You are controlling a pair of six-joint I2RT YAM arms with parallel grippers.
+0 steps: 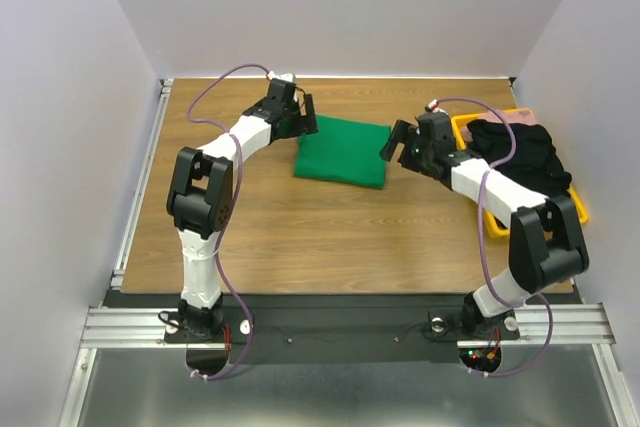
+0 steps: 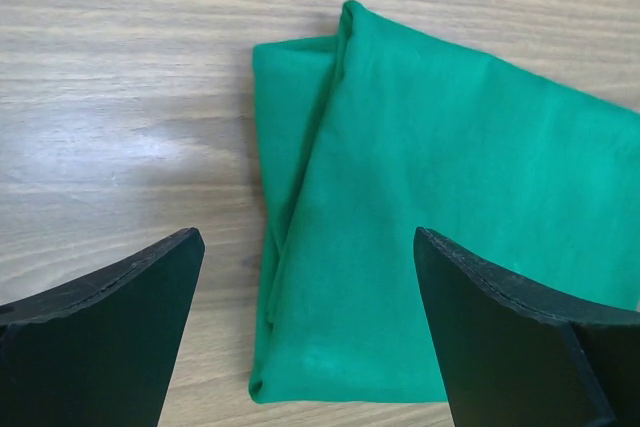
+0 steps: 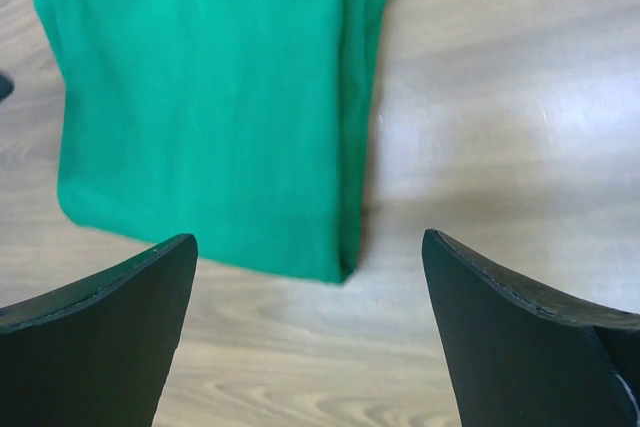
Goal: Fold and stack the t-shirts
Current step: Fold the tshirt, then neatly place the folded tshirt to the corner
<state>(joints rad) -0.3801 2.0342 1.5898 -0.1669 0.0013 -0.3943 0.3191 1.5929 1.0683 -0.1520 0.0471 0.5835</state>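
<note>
The folded green t-shirt [image 1: 343, 152] lies flat on the tabletop [image 1: 330, 237]; the left hand [image 1: 308, 117] gapes wide and empty by its left edge; the right hand [image 1: 397, 140], likewise wide and empty, by its right.

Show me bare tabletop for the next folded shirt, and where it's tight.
Most bare table: between the shirt and the near edge. A smaller patch left of the left arm. Tight: the right side, taken by the tray of dark clothes.

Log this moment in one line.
shirt: folded on table | left gripper: open, empty, at shirt edge | right gripper: open, empty, at shirt edge
</note>
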